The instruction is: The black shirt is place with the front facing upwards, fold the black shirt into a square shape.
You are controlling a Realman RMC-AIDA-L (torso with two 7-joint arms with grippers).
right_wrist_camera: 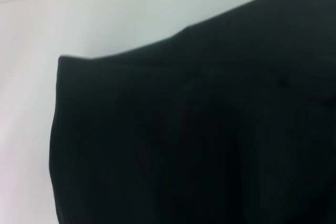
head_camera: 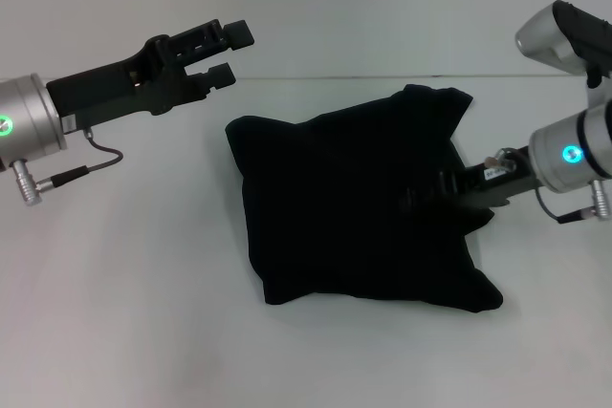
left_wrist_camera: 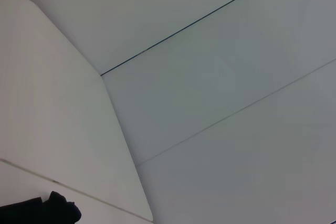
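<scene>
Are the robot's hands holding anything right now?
The left gripper is open, holding nothing. The right gripper lies on the folded black cloth shirt's right side; whether it grips cannot be told.

The head view looks forward and down on the white surface (head_camera: pixel 115 312), with the black shirt (head_camera: pixel 354 207) just right of centre. The left wrist view points away, taking in bare white panels and a dark scrap at 7 o'clock. The right wrist view sits close over the black shirt (right_wrist_camera: pixel 199 140), sharing that cloth with the head view.
</scene>
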